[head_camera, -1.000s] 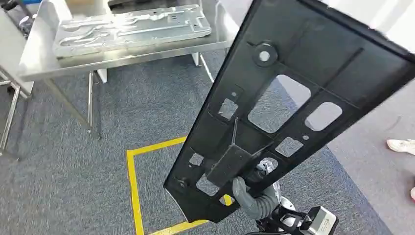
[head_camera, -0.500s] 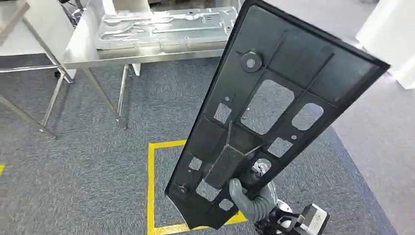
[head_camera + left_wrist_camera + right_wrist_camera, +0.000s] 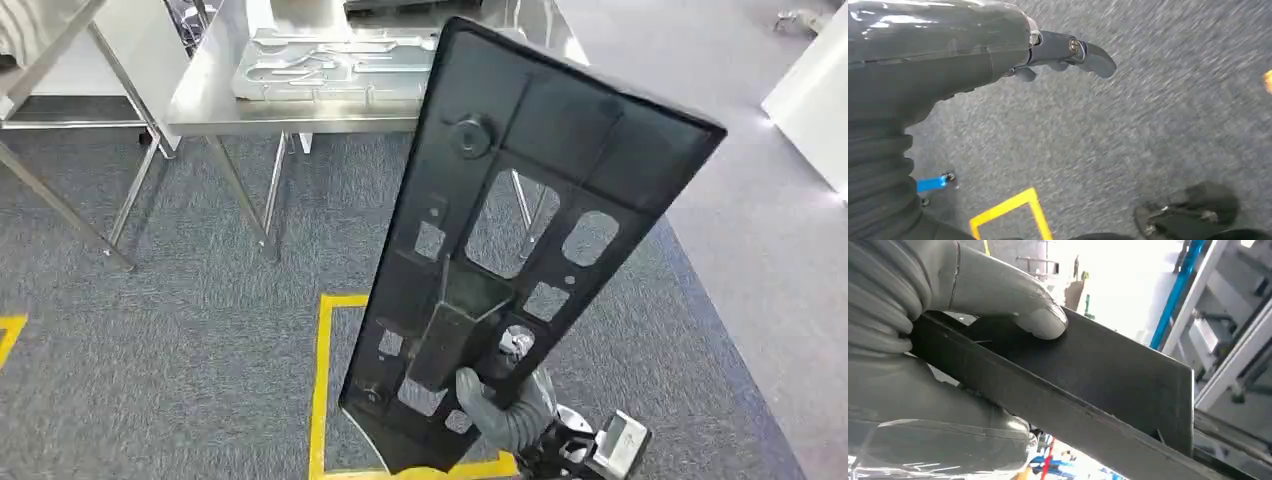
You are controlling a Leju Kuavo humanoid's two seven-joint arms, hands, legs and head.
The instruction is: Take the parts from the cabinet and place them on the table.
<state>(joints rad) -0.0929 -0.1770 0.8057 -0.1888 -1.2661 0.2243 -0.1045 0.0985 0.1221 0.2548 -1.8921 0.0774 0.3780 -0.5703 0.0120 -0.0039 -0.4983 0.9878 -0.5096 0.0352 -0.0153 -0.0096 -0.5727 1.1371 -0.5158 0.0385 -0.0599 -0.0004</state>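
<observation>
A long black panel [image 3: 520, 190] with several cut-outs stands tilted in front of me in the head view, its top leaning toward the steel table [image 3: 200, 105]. My right hand [image 3: 500, 405] grips a raised bracket near its lower end; the right wrist view has the thumb [image 3: 1013, 300] pressed on the black panel [image 3: 1088, 375]. A silver stamped metal part [image 3: 330, 65] lies on the table. My left hand [image 3: 1063, 52] hangs over the carpet with its fingers slightly curled and nothing in them.
A yellow taped square [image 3: 325, 380] marks the grey carpet below the panel. A second metal frame [image 3: 60, 200] stands at the far left. A white cabinet corner [image 3: 815, 100] is at the right edge. Table legs [image 3: 250, 200] reach the floor ahead.
The whole view has swung, so the table now sits more central and nearer. The black panel stays in my right hand and stands a little more upright.
</observation>
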